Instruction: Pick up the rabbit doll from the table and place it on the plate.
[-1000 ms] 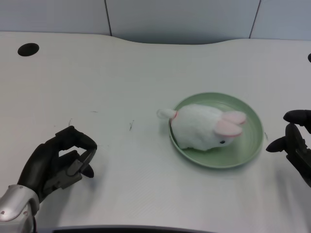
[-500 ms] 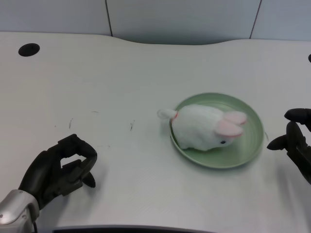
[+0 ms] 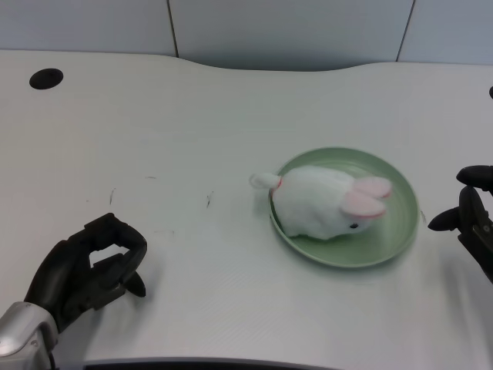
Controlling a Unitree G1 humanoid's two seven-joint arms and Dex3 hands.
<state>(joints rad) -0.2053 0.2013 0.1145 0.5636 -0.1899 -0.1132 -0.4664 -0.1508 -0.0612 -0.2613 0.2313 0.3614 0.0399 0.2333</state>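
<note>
1. I'm seeing the rabbit doll (image 3: pixel 323 203) lying on the green plate (image 3: pixel 389 239), its tail poking over the left rim.
2. My left hand (image 3: pixel 86 270) is sitting near the table's (image 3: pixel 192 123) front edge, fingers curled in, holding nothing.

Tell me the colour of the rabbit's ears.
Pink, on a white rabbit; the ears show best in the head view, the only one.

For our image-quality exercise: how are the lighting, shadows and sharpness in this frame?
Head view: even, soft light with no glare; the rabbit doll throws a faint shadow on the plate, the left hand a soft one on the table; edges slightly soft throughout.
</note>
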